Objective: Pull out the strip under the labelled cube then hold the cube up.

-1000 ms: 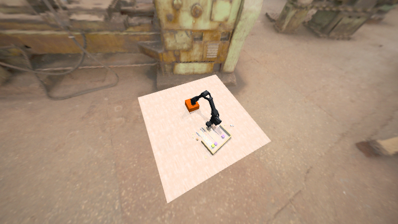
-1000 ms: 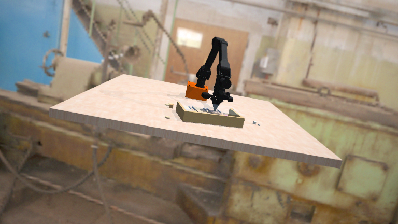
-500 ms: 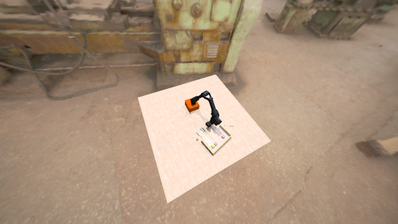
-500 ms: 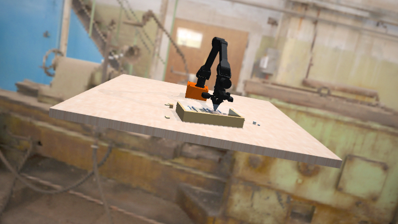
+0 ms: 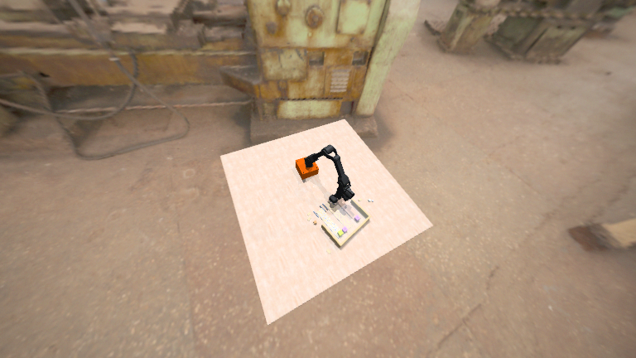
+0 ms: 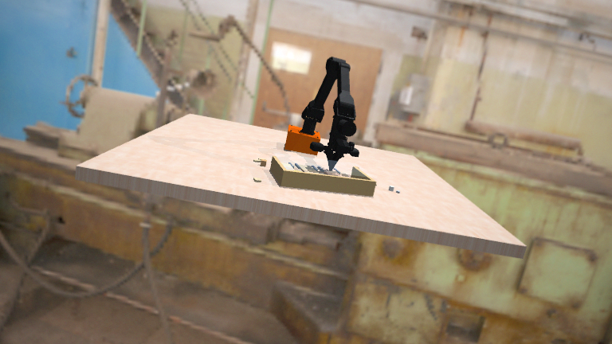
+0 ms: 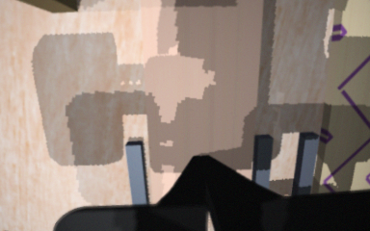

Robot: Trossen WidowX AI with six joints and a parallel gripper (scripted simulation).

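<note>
My gripper (image 6: 331, 169) (image 7: 200, 163) is shut and empty, low over the open side of a tan-walled tray (image 6: 327, 182) (image 5: 355, 231). In the wrist view its tips are over a plain pinkish strip (image 7: 207, 96), between slim blue-grey uprights, one on the left (image 7: 137, 173) and two on the right. A pale yellow strip (image 7: 354, 72) with purple lines lies at the right. In the top view, a purple cube (image 5: 357, 218) is near the tray's right corner. Another purple cube (image 5: 344, 229) and a yellow-green cube (image 5: 340, 233) sit close together near the front corner. No label is readable.
The tray walls stand around the cubes. Small tan pieces (image 6: 256, 179) lie left of the tray in the exterior view, and a small grey piece (image 6: 391, 188) lies to its right. The orange arm base (image 5: 306, 168) (image 6: 297, 140) is behind the tray.
</note>
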